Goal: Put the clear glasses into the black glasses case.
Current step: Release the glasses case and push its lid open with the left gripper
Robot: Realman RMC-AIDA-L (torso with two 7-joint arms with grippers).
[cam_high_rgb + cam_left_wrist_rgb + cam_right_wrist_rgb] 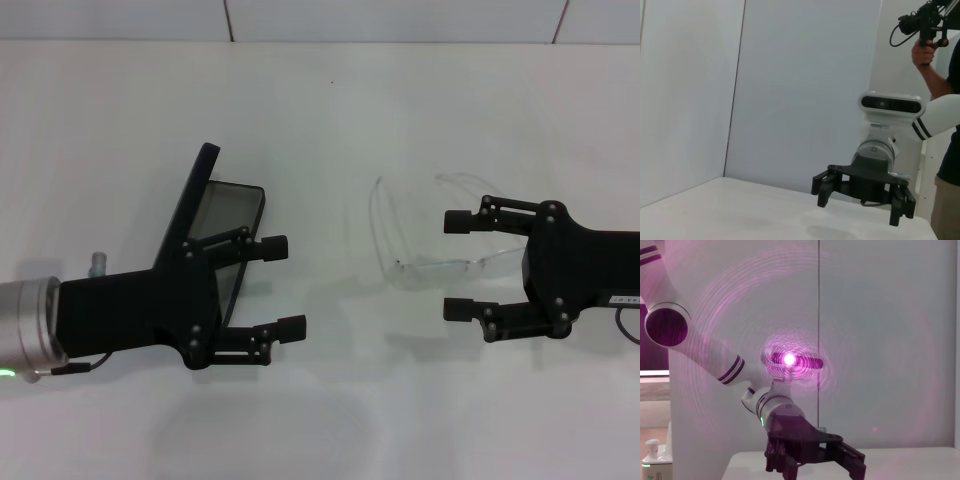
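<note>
Two end effectors hover over the white worktop [330, 420], both with fingers spread and holding nothing.

Landmark: the fully transparent plastic wraparound glasses [430, 240], one-piece clear lens with thin clear arms. They lie on the worktop, lens toward the robot, arms pointing away from it.

Right end effector [459, 266]: black, released, just right of the glasses. In the head view its far fingertip sits beyond the lens, between the glasses' arms, and its near fingertip lies robot-side of the lens, so the fingers straddle the lens's right end. Whether they touch it, cannot tell. The left wrist view shows the same right end effector [857, 206] from the front, fingers apart, above the surface.

Black rectangular hard glasses case [215, 235], rounded corners: well left of the glasses, standing open, lid up and tilted, grey lining visible inside.

Left end effector [282, 285]: black, released, between the case and the glasses in the head view, its body partly covering the case. Contact with the case: cannot tell. The right wrist view shows it as well [812, 460], fingers spread, with lens flare over much of that picture.

Person [945, 125] holding a camera [922, 21] stands behind the right arm in the left wrist view.
</note>
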